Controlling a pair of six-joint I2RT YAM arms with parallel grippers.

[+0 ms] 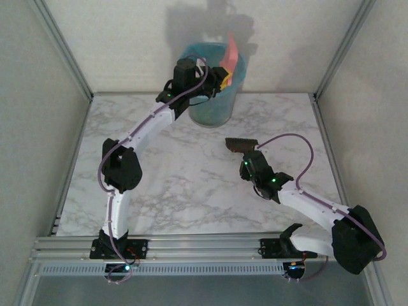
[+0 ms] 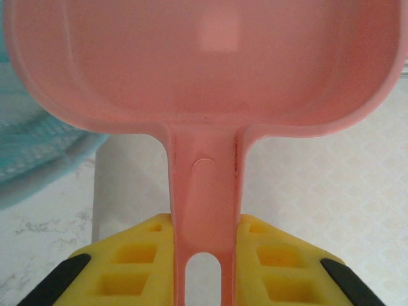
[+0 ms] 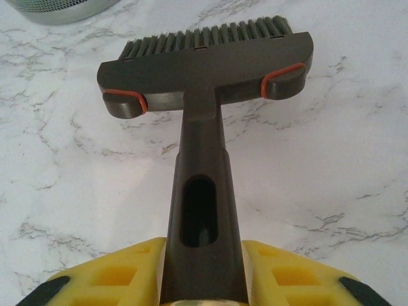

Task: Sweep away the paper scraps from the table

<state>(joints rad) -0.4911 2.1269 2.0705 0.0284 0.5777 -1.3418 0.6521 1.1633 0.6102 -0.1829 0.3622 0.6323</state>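
Note:
My left gripper (image 1: 220, 76) is shut on the handle of the pink dustpan (image 1: 232, 56), holding it tipped up over the blue-lined round bin (image 1: 210, 108). In the left wrist view the yellow fingers (image 2: 134, 255) clamp the handle from both sides, and the pan (image 2: 204, 64) looks bare inside. My right gripper (image 1: 255, 162) is shut on the handle of the dark-bristled brush (image 1: 241, 145), right of the table's middle. The brush head (image 3: 207, 64) points away from me over the white marble table (image 3: 331, 159). The paper scraps are out of view.
The bin stands at the table's far edge, and its blue liner (image 2: 32, 146) lies at the left of the left wrist view. Aluminium rails (image 1: 191, 245) frame the table (image 1: 178, 166), with grey walls close behind and beside it.

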